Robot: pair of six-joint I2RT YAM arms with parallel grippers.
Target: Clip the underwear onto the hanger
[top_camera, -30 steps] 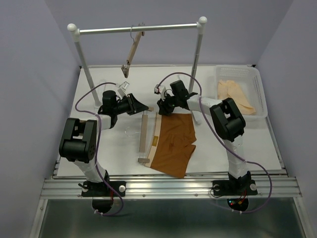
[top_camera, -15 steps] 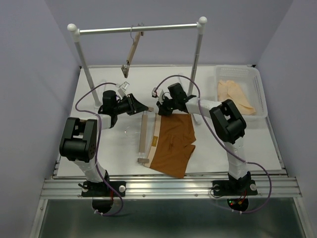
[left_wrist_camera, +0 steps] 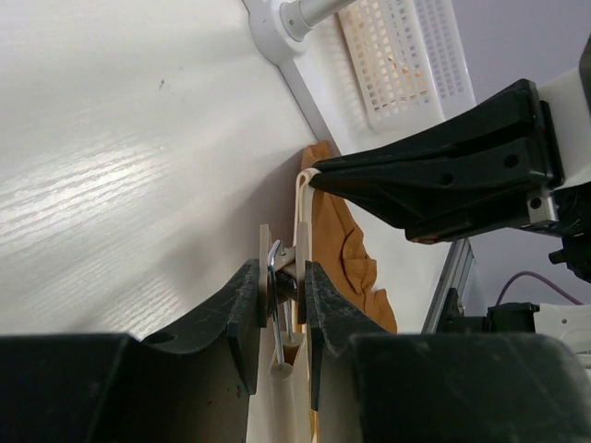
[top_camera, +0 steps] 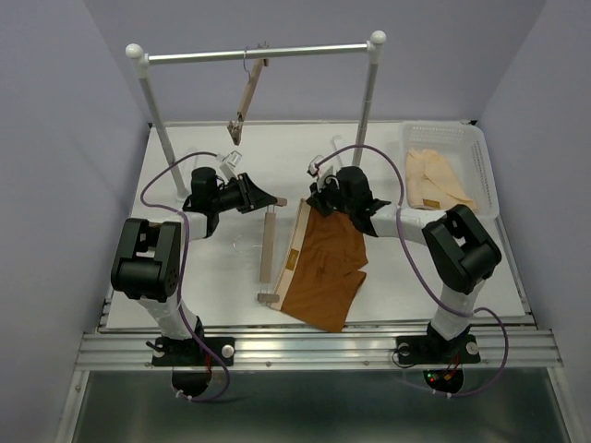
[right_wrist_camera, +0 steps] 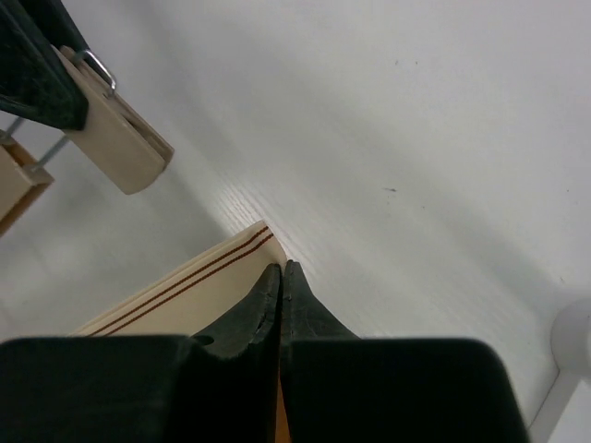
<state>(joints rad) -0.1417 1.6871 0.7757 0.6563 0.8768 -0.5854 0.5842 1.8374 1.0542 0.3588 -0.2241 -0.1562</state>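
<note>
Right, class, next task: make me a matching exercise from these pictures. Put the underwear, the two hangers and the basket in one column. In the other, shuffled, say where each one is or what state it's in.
Column 1
1. underwear
2. hanger
3. second hanger
4. basket

Column 2
A. hooked on the steel rail
B. holds pale cream garments
C. waistband corner pinched by the right gripper
D. held above the table, far clip gripped by the left gripper

Pairs: 1-C, 2-D, 3-A, 4-B
</note>
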